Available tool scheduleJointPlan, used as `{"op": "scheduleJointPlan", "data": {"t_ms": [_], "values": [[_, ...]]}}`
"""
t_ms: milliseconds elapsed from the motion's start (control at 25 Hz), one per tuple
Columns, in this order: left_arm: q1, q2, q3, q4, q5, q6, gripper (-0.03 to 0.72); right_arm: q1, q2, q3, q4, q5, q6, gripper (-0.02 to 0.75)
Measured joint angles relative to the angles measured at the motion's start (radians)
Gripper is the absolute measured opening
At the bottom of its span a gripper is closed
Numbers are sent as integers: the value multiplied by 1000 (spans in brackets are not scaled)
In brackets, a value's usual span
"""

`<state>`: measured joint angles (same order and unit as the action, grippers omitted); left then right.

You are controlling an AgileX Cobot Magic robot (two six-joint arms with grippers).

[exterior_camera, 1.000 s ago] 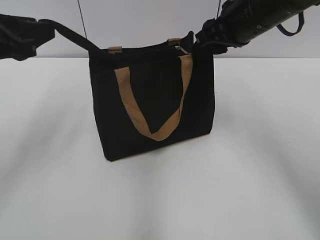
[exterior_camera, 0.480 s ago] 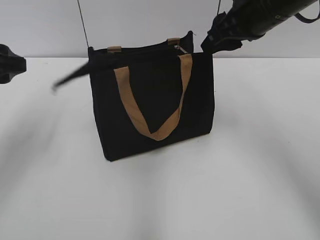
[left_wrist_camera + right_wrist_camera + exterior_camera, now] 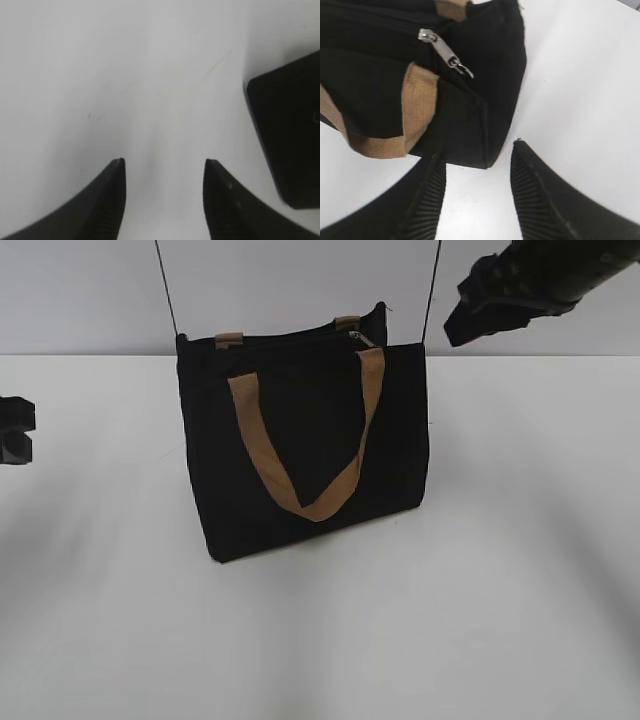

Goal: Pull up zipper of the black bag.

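Observation:
The black bag [image 3: 305,440] stands upright on the white table, with a tan handle [image 3: 300,440] hanging down its front. The zipper runs along its top, and its silver pull tab [image 3: 360,338] lies near the right end; it also shows in the right wrist view [image 3: 442,52]. My right gripper [image 3: 470,315] is open and empty, up and to the right of the bag; in the right wrist view [image 3: 479,152] its jaws hang above the bag's corner [image 3: 490,100]. My left gripper [image 3: 12,430] is open and empty at the far left edge; in the left wrist view [image 3: 164,162] it is over bare table.
Thin black cords [image 3: 165,285] rise from the bag's top corners. A black bag corner [image 3: 287,140] shows at the right of the left wrist view. The white table [image 3: 320,640] stretches in front, with a grey wall behind.
My left gripper has let go of the bag's left strap and drawn back to the far left. My right gripper has let go of the bag's right end and moved up and right.

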<state>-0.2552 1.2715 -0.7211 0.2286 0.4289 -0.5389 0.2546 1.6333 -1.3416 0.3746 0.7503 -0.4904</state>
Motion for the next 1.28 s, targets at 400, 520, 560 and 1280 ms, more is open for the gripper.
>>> {"op": "scheduleJointPlan", "data": {"t_ms": [400, 520, 560, 1280], "values": [[0, 0, -160, -262, 376, 269, 379, -198, -25, 0, -119, 255, 151, 325], [0, 0, -212, -265, 442, 294, 379, -284, -26, 0, -132, 338, 176, 325], [-1, 2, -231, -266, 466, 303, 379, -305, -26, 0, -136, 367, 179, 325], [6, 112, -332, -289, 775, 379, 379, -408, -413, 318, -168, 460, 227, 326]]}}
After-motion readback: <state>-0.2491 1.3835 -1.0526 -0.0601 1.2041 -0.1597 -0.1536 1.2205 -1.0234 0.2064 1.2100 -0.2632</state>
